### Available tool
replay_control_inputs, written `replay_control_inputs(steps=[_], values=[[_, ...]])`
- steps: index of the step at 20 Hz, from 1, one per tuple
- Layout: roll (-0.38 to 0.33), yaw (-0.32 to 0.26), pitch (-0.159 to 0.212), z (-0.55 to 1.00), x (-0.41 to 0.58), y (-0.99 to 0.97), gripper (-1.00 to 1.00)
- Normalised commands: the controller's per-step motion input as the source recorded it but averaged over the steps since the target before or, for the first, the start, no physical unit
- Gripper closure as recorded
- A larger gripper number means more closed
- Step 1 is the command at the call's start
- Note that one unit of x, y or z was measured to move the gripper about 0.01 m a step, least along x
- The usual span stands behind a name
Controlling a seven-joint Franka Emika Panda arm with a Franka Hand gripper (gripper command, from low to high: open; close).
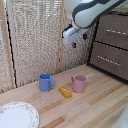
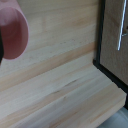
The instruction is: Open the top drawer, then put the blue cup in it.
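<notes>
Homelike room, dark wooden dresser (image 1: 111, 45), woven screen (image 1: 35, 35), butcher-block table (image 1: 95, 100) with mugs, plate (image 1: 17, 116)

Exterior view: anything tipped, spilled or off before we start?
Nothing stands out. The blue cup and pink mug stand upright on the wooden table, the orange piece lies flat between them, the plate sits at the near corner. Both drawers look shut; the gripper hangs above, empty.

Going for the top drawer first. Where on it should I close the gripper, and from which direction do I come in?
Grip the silver bar handle on the top drawer, near its middle. The bar runs horizontally and seems to stand off the dark wood front, so come in straight at the front with one finger above and one below, then pull outward. The gripper hangs in the air off the dresser, on the exterior view's left of it.
</notes>
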Motion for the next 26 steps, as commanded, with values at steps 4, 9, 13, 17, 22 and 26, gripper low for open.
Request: replay_control_inputs(steps=[4,9,13,17,22,26], values=[[-0.375,0.108,-0.013,-0.14,0.000,-0.18,-1.00],[-0.375,0.108,-0.013,-0.14,0.000,-0.18,-1.00],[-0.374,0.120,-0.003,-0.04,-0.039,-0.15,-1.00],[-0.359,0.167,-0.014,0.01,-0.161,-0.10,-1.00],[-0.353,0.163,-0.013,0.05,-0.123,-0.07,-1.00],[-0.372,0.140,-0.033,0.00,-0.029,-0.10,-1.00]])
